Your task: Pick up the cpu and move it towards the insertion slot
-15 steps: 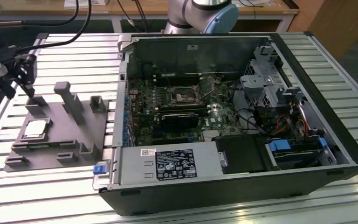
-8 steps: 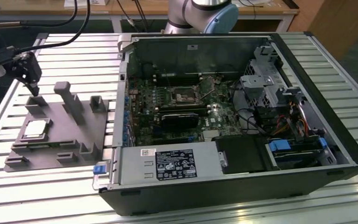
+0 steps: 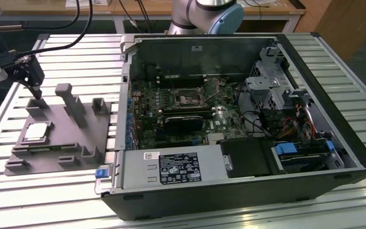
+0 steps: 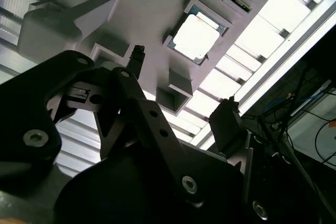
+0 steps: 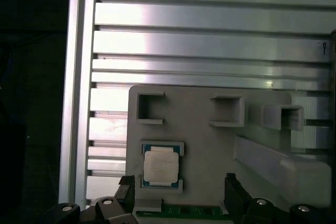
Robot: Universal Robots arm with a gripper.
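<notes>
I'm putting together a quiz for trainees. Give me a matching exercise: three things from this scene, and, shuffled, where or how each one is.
Things:
1. cpu
2. insertion slot
3. gripper

Places or states:
A. on the motherboard inside the computer case
B. open, above the grey fixture
C. lying in a recess of the grey fixture

Pairs: 1-C, 2-A, 3-B

Nothing can be read. A black label (image 3: 179, 168) and a small white sticker (image 3: 152, 155) sit on the computer's metal housing (image 3: 132, 175) — their lettering too small to tell.
</notes>
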